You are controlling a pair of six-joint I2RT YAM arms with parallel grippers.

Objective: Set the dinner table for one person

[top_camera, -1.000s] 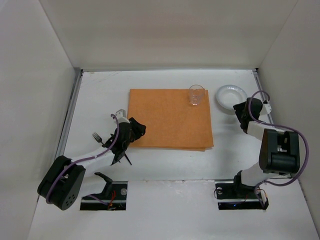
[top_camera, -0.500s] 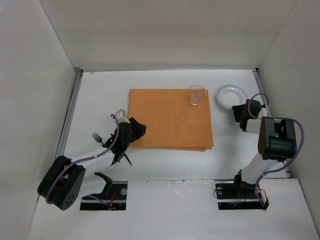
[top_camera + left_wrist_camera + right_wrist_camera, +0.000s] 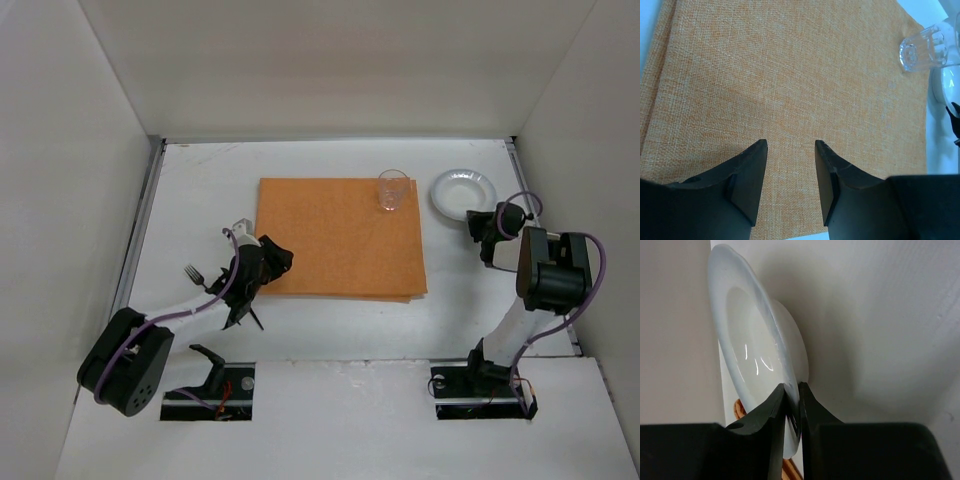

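The white worktop (image 3: 200,190) fills the middle of the overhead frame, with an orange placemat (image 3: 340,235) at its centre. At the right, the right fingers (image 3: 477,222) pinch the rim of a white plate (image 3: 462,188). The left fingers (image 3: 275,258) stand open over the placemat's lower-left corner.

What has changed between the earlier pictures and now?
The right arm shifted toward the round white plate, and its jaws closed on the near rim. The left arm, jaws open over the orange cloth placemat, the clear glass and the dark fork stayed put.
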